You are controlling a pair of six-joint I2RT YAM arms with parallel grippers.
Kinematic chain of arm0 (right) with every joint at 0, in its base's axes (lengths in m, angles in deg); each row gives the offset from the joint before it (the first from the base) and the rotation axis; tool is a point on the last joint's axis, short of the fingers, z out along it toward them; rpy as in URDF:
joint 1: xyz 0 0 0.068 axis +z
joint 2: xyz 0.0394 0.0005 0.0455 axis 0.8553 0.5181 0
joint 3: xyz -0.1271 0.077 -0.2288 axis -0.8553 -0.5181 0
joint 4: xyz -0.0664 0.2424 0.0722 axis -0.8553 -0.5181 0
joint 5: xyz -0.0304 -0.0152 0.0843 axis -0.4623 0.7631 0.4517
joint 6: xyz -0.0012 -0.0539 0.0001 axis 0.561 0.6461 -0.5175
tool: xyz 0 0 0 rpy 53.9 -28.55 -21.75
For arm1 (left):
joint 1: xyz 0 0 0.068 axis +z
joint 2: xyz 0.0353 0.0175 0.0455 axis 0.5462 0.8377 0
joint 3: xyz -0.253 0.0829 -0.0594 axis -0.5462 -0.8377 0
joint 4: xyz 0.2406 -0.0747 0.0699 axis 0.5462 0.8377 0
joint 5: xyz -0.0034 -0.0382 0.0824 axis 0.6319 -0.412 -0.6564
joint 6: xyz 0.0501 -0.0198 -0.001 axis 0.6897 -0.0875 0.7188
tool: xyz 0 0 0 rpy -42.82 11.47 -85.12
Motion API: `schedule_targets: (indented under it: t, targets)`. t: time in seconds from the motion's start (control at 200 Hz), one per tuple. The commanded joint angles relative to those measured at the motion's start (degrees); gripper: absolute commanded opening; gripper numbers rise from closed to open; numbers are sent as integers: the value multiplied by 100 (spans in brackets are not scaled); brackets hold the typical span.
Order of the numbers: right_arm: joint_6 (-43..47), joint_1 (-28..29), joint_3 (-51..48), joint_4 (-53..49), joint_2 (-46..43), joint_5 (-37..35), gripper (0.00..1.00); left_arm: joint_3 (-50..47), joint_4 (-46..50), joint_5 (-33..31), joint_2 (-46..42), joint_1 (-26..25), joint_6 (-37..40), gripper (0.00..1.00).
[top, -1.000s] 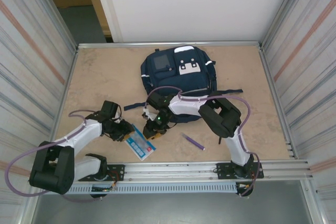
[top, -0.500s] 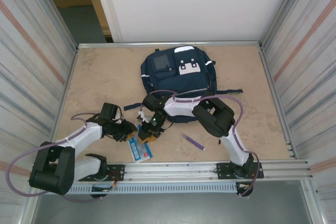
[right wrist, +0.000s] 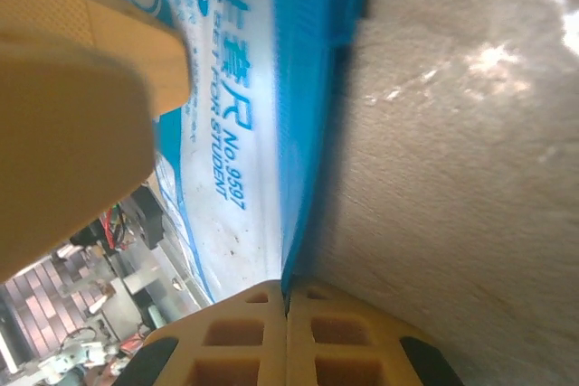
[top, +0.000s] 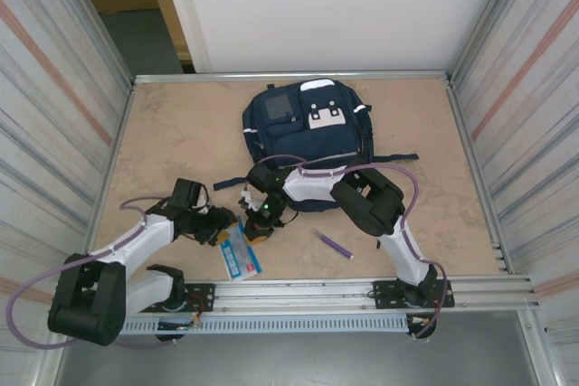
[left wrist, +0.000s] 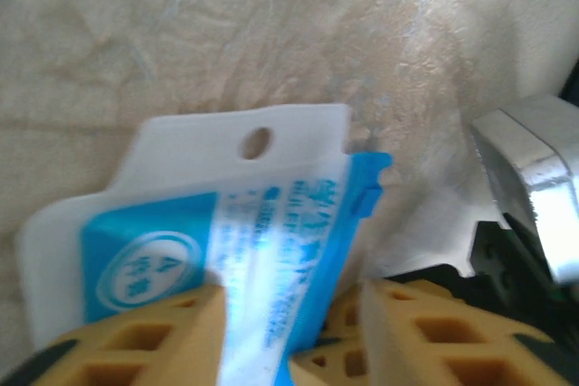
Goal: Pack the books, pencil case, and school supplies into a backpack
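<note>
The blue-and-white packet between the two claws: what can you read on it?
"FOR STUDENT": on the flat light-blue-and-white packet, right wrist view.
"No.9597": beside it, same packet.
The large Chinese characters next to them: partly cut off, but "生套尺" is readable.
The round badge, left wrist view: too blurred.

The backpack lay on the tabletop toward the far edge, about midway between left and right, with a strap trailing toward the right edge. In front of it, close to the near edge and left of the middle, lay the packet. The left gripper met the packet's far end from the left and the right gripper from the right, just beside each other. A pen lay right of the packet, apart from it.
</note>
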Motion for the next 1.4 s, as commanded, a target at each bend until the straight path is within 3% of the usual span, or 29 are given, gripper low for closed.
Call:
schedule_targets:
  t: [0.0, 0.08, 0.175, 0.391, 0.586, 0.671, 0.702, 0.817, 0.937, 1.398]
  targets:
    - [-38, -104, -307, 580, -390, -449, 0, -3, 893, -66, -259, -17, 105, 62]
    - [-52, -250, -609, 856, -763, -651, 0, -46, 1004, -11, -469, -28, 76, 69]
    - [-42, -435, -806, 1069, -1047, -704, 0, -29, 1115, -107, -620, -18, 156, 69]
    - [604, -453, -706, 538, -1309, -1248, 0, -458, -50, 516, -268, -143, -235, 45]
    - [610, -466, -743, 582, -1224, -1208, 0, -74, -725, 638, 452, -591, -19, 43]
    - [491, -522, -749, 646, -1139, -1157, 0, 56, -807, 704, 748, -646, 31, 37]
    - [437, -544, -793, 744, -1140, -1156, 0, 44, -848, 696, 828, -661, 24, 31]
    - [125, -700, -944, 1268, -1093, -806, 10, -96, -1059, 682, 1154, -658, -25, 18]
    - [-264, -838, -990, 1635, -913, -391, 22, -172, -1322, 775, 1420, -655, -78, 16]
    - [276, -809, -841, 1013, -488, -660, 30, -182, -1153, 529, 1620, -593, 275, 10]
